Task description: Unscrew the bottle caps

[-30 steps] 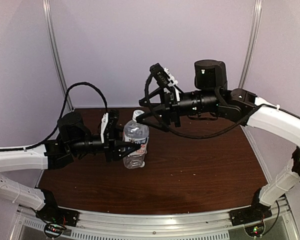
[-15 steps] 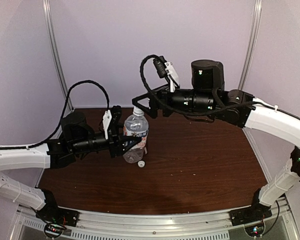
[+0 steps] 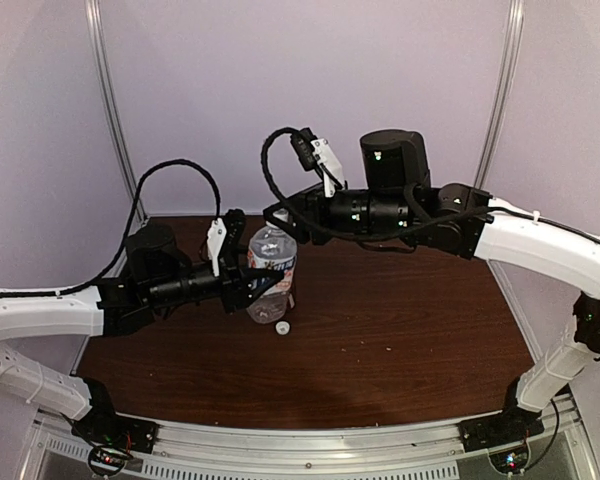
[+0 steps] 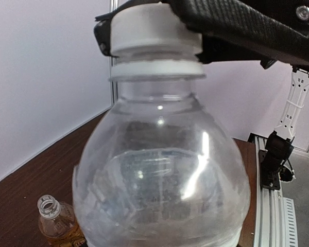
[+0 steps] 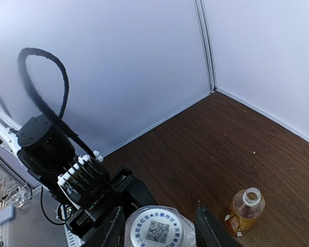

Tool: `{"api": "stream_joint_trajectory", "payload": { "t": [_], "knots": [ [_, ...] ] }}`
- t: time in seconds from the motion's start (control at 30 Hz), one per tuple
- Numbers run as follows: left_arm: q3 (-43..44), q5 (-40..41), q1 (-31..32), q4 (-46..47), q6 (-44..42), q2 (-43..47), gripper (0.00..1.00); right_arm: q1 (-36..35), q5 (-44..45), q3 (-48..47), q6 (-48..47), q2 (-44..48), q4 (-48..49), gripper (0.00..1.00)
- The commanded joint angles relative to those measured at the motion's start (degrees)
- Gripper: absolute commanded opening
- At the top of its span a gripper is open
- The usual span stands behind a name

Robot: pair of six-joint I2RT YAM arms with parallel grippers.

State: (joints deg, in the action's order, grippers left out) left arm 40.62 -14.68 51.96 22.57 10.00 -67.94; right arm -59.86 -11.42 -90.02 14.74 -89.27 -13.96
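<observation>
From above, the left gripper (image 3: 264,288) is clamping the clear plastic bottle with a white-blue label (image 3: 272,262), which is held upright in the air above the dark wooden table (image 3: 410,320). The right gripper (image 3: 278,214) is closing around the small round white plastic screw cap (image 4: 150,27) on its neck. Both wrist views are showing the black fingers (image 5: 114,232) around the cap. A loose white cap (image 3: 282,329) is lying on the table. Only the wrist views are showing the uncapped amber-brown plastic bottle (image 5: 245,210), standing upright nearby.
</observation>
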Motion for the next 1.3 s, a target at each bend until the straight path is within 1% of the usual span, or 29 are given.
{"api": "stream_joint_trajectory", "payload": {
  "t": [0.0, 0.07, 0.3, 0.4, 0.5, 0.6, 0.67, 0.77, 0.83, 0.93, 1.0, 1.07, 1.17, 1.27],
  "knots": [
    [1.6, 1.4, 0.1, 3.3, 0.7, -0.3, 0.35, -0.3, 1.3, -1.2, -0.6, 0.1, 0.2, 0.43],
    [1.6, 1.3, 0.2, 3.4, 0.8, -0.2, 0.35, -0.3, 1.5, -1.0, -1.0, 0.1, 0.2, 0.39],
    [1.2, 1.3, 0.2, 3.7, 0.8, 0.3, 0.35, -0.2, 1.3, -0.2, -1.4, 0.4, 0.5, 0.28],
    [0.8, 1.0, 0.2, 4.3, 0.8, 0.8, 0.35, 0.2, -0.2, 0.6, -2.0, 0.9, 1.4, 0.23],
    [0.2, -0.9, 0.2, 5.0, 0.7, 1.7, 0.35, 1.6, -5.3, 2.2, -3.4, 1.9, 3.4, 0.2],
    [-0.9, -5.5, 0.1, 6.5, -0.2, 3.0, 0.35, 3.7, -15.4, 3.6, -7.3, 2.5, 5.2, 0.18],
    [-1.2, -9.8, 0.1, 6.6, -0.9, 3.6, 0.35, 4.7, -21.4, 3.1, -10.9, 2.4, 4.5, 0.18],
    [-1.6, -18.4, 0.2, 6.5, -1.8, 4.7, 0.35, 5.8, -30.6, 1.5, -19.3, 1.5, 1.1, 0.19],
    [-2.0, -24.4, 0.2, 7.4, -2.0, 5.1, 0.35, 7.4, -38.9, 1.2, -23.2, 1.2, -0.4, 0.2],
    [-2.0, -30.4, 0.2, 8.6, -1.0, 5.0, 0.35, 10.2, -49.4, 0.8, -25.7, 0.3, -0.7, 0.22],
    [-2.0, -32.4, 0.1, 9.4, -0.4, 4.9, 0.35, 11.6, -53.6, 0.3, -25.5, -0.5, -0.6, 0.24],
    [-2.0, -32.7, 0.2, 9.9, 0.0, 4.5, 0.35, 12.2, -54.1, 0.5, -25.3, -0.6, -0.5, 0.27],
    [-1.6, -32.3, 0.1, 9.4, -0.1, 3.8, 0.35, 12.3, -52.1, 1.7, -23.3, 0.1, 1.5, 0.29],
    [-1.2, -30.8, 0.2, 9.3, -0.3, 3.2, 0.35, 12.3, -47.9, 2.4, -20.9, 1.2, 2.3, 0.35]
  ]
}}
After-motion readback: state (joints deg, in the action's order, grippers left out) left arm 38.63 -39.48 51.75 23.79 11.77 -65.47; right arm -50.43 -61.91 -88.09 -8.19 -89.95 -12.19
